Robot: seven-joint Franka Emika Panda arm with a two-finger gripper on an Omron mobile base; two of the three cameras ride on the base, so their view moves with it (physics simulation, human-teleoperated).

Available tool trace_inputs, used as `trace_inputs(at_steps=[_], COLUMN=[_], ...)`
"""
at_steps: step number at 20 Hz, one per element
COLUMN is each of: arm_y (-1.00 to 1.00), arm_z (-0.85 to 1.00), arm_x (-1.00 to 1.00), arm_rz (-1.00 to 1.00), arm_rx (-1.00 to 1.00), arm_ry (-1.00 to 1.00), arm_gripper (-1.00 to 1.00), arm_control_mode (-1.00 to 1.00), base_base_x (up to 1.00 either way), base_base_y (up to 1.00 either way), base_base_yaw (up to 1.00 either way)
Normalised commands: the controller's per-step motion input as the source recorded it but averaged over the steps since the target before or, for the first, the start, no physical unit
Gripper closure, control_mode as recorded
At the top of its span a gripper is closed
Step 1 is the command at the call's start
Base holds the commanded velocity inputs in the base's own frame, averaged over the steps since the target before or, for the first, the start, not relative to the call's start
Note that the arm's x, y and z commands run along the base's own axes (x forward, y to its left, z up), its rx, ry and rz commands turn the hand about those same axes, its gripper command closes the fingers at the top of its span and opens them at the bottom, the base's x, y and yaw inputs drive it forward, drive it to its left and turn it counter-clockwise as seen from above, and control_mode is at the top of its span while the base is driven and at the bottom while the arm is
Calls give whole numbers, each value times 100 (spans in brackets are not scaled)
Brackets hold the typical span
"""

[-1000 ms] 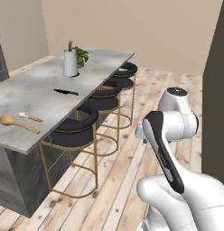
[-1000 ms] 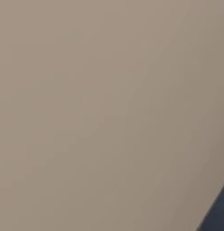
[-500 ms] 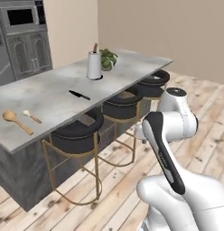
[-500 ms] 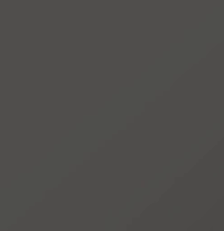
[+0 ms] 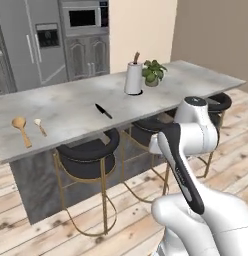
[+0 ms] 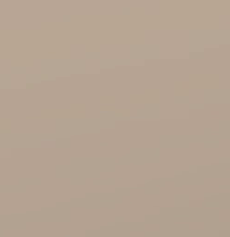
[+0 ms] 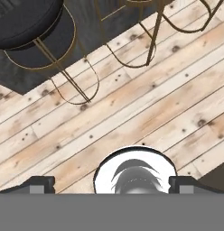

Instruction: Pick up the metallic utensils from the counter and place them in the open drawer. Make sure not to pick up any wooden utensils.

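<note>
Your pincer (image 7: 112,184) hangs over the plank floor (image 7: 145,108) with its two dark fingertips (image 7: 38,184) spread as wide as they go and nothing between them. Looking down along the hand, you see a black round stool seat (image 7: 30,31) on thin gold legs at the upper left, with more gold stool legs (image 7: 150,31) just beyond it, all standing on pale wooden boards against the dark base of the desk. From the left base camera, your arm (image 5: 188,150) is folded up in the lower right, well apart from the desk (image 5: 71,107), a long light grey stone slab with three black stools (image 5: 91,155) tucked along its near side. The dark knife (image 5: 103,111) lies flat near the middle of the slab, angled across it. Toward the left end lies the large wooden spoon (image 5: 21,129), and just beside it, to the right, a shorter utensil with a pale head (image 5: 40,125); the two lie apart, not touching. Farther along stand a white paper towel roll (image 5: 133,78) and, right next to it, a small green plant (image 5: 154,73). Behind the desk you have a grey fridge (image 5: 33,45) and a built-in microwave (image 5: 85,18). The right base camera gives you a flat beige surface.
</note>
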Motion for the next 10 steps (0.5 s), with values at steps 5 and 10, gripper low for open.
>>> trace_inputs(at_steps=[5, 10], arm_y=[0, 0], arm_z=[0, 0], arm_x=[0, 0], arm_rz=[0, 0], arm_rx=[0, 0], arm_ry=[0, 0], arm_gripper=[-100, -100], arm_control_mode=[100, 100], base_base_x=[55, 49], base_base_y=[-73, -68], base_base_yaw=[60, 25])
